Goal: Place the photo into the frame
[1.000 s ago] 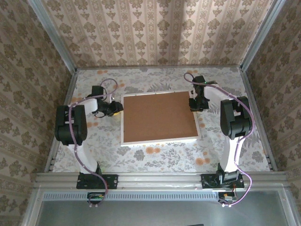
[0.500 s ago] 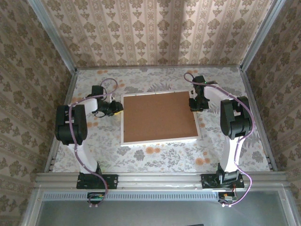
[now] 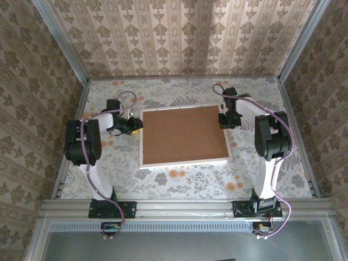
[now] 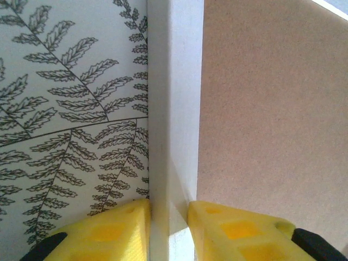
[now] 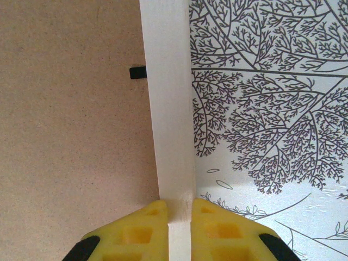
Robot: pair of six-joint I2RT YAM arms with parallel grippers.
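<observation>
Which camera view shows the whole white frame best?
The top external view: the frame lies whole on the table, all four white edges around the brown board. The left wrist view gives a close strip of one side edge, the right wrist view of the opposite one.

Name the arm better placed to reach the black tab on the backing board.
Right, probably: the right gripper pinches the frame just short of the black tab; the left gripper straddles the opposite rail.

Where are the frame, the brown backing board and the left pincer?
frame (image 5: 168,109): right wrist view, middle of its white rail.
brown backing board (image 3: 184,135): top view, board's middle.
left pincer (image 4: 168,209): left wrist view, between fingertips.
</observation>
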